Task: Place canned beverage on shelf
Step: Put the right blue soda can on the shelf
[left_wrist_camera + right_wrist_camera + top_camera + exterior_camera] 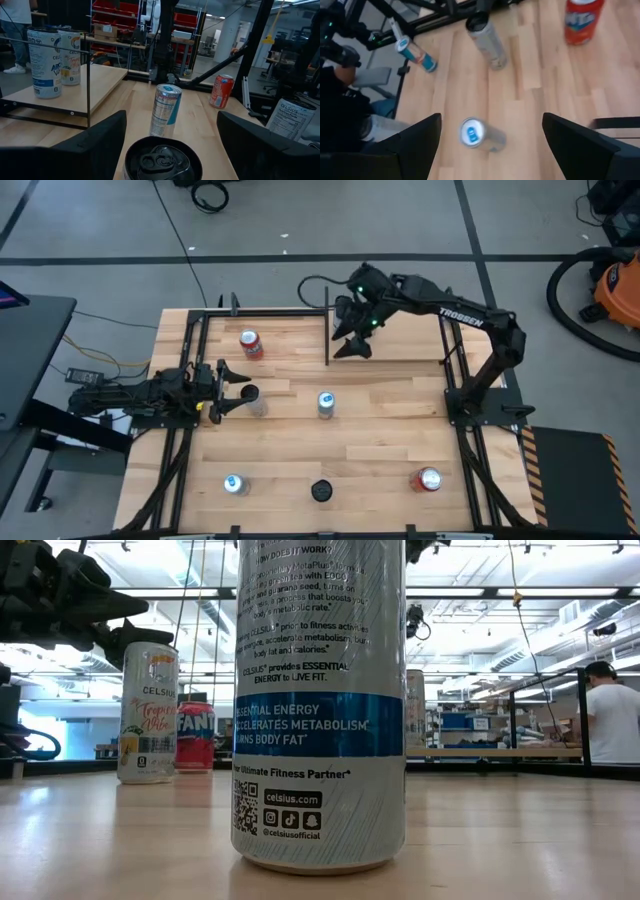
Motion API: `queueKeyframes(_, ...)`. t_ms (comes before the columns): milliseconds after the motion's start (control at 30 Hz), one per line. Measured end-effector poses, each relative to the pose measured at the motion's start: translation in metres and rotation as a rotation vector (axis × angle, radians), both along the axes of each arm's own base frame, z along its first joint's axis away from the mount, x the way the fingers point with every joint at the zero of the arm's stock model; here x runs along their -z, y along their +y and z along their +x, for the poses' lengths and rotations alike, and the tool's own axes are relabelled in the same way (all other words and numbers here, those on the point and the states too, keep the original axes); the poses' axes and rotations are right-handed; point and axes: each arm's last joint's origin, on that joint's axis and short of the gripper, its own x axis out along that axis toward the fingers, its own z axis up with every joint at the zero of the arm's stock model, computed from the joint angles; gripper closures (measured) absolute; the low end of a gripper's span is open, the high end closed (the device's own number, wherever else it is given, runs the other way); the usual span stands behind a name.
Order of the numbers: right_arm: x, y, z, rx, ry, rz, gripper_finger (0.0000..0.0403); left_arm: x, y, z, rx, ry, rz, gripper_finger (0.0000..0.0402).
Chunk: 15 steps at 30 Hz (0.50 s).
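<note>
Several beverage cans stand on the planked table. A dark-topped can (162,161) (250,396) stands between the open fingers of my left gripper (238,388) at the table's left, with a gap on each side. My right gripper (350,348) hangs open and tilted down over the left end of the shelf (400,345) at the far right, nothing between its fingers. Two tall cans (45,62) (71,55) stand upright on the shelf (100,80). In the high view my right arm hides them.
A silver can (325,404) stands mid-table and a red can (250,343) at the far left. Near the front edge are a blue-topped can (233,484), a dark-topped can (320,491) and a red can (428,479). Black rods (328,330) edge the shelf.
</note>
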Motion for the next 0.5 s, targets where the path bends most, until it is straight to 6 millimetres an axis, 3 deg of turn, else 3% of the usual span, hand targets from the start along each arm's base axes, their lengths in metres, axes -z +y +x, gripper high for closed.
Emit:
queueKeyframes(300, 0.005, 0.052, 0.014, -0.025, 0.065, -0.159, 0.0048, 0.0, 0.0, 0.0, 0.0, 0.0, 0.0, 0.0088)
queueKeyframes(500, 0.029, 0.081, 0.02, -0.082, 0.119, -0.266, 0.0048, 0.0, 0.0, 0.0, 0.0, -0.001, 0.001, 0.0088)
